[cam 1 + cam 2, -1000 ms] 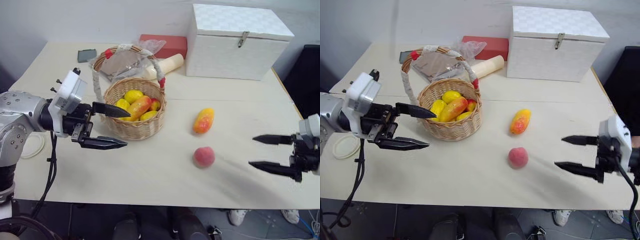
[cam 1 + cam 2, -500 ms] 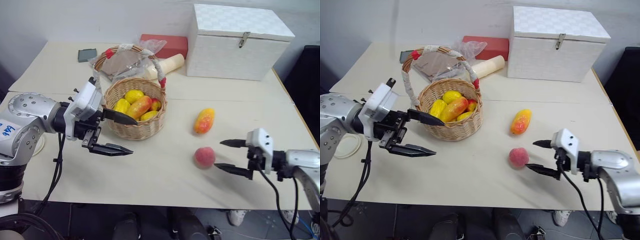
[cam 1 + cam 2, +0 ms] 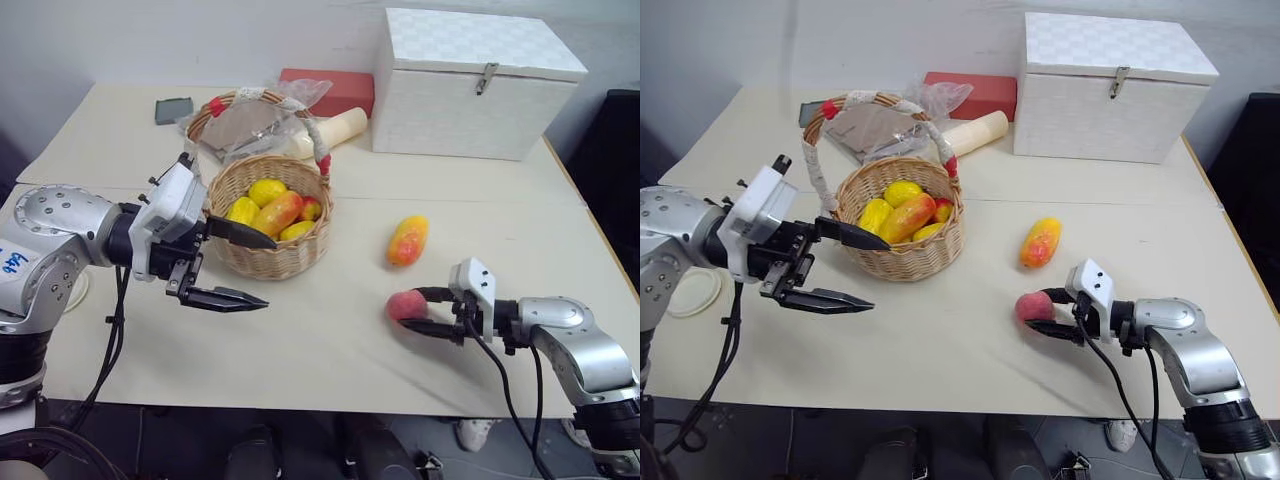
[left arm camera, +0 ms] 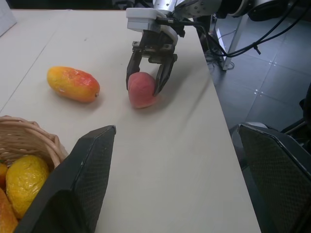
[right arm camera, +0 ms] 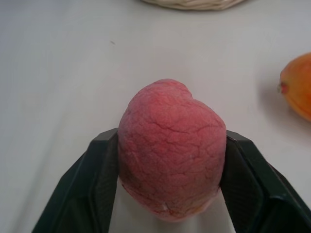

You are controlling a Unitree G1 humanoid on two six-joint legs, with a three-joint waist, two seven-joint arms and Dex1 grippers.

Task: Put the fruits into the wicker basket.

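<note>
wicker basket (image 3: 268, 235) as the landmark, standing on the cream table (image 3: 320, 350) with several yellow and red fruits (image 3: 275, 208) already inside. right of the basket, well apart, an orange-yellow mango (image 3: 408, 240) lying alone on the tabletop. nearer the front edge than that mango, a pink-red peach (image 3: 406, 304), pinched between the two black fingers of the right gripper (image 3: 418, 310), one finger on each side, peach resting on the table. open tabletop between peach and basket, the mango off to one side of that line. at the basket's front left, the left gripper (image 3: 235, 268) hanging with fingers spread wide and holding nothing, its upper finger reaching over the rim. behind the basket, crumpled clear plastic (image 3: 265, 115), a cream cylinder roll (image 3: 335, 130), a red box (image 3: 330, 90) and a small dark flat thing (image 3: 174, 109). farther right behind, a white lidded box (image 3: 475, 85) with a metal clasp.
</note>
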